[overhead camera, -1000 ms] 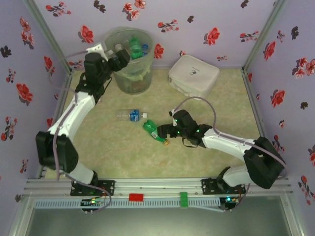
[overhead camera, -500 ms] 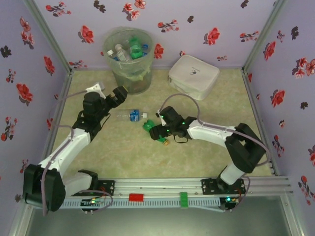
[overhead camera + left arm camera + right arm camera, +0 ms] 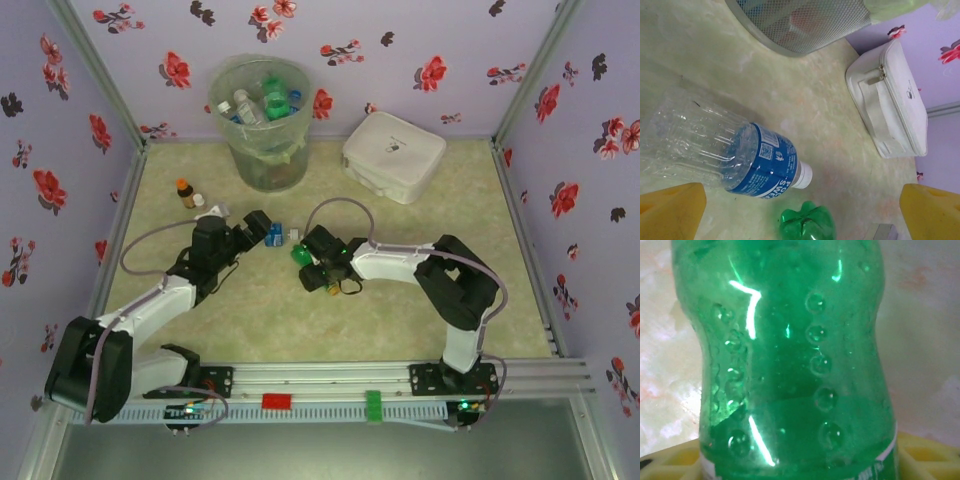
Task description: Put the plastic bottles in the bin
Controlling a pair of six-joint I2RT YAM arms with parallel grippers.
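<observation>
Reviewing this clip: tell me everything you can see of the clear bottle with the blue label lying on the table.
The clear bottle is thin, ribbed, transparent plastic with a blue label printed in white and a white cap. It looks empty. It lies on its side on the greenish table, cap toward the green bottle, with a small gap between them. The left gripper hovers open over it, and its yellow fingers show no contact in the wrist view.
</observation>
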